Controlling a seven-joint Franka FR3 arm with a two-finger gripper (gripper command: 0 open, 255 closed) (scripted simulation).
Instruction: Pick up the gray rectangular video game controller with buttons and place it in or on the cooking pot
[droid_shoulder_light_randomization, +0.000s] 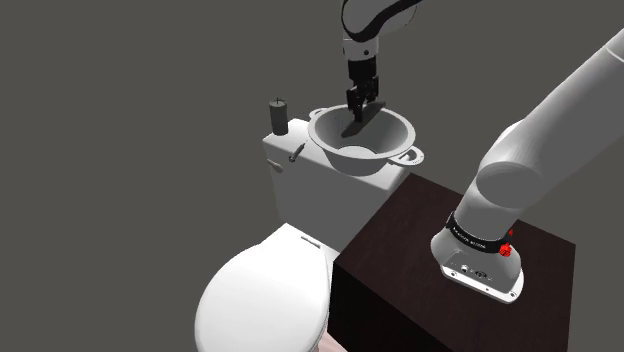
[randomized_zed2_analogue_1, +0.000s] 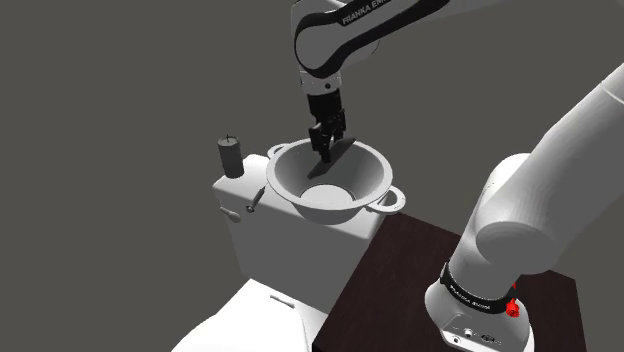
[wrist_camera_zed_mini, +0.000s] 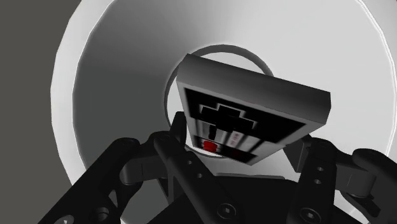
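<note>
Controller (wrist_camera_zed_mini: 251, 118), grey with a black face, cross pad and red buttons, clasped by its lower end in the pincer (wrist_camera_zed_mini: 242, 141), held tilted above the flat bottom of the pale pot (wrist_camera_zed_mini: 114, 95). In the shoulder view, from the left: dark cylinder (droid_shoulder_light_randomization: 277, 115) upright on the white toilet tank (droid_shoulder_light_randomization: 300, 185), just beside the pot's rim. Pot at centre frame on the tank's top, pincer pointing down into it. Toilet lid (droid_shoulder_light_randomization: 265, 295) at lower left, dark stand (droid_shoulder_light_randomization: 400, 260) at lower right.
</note>
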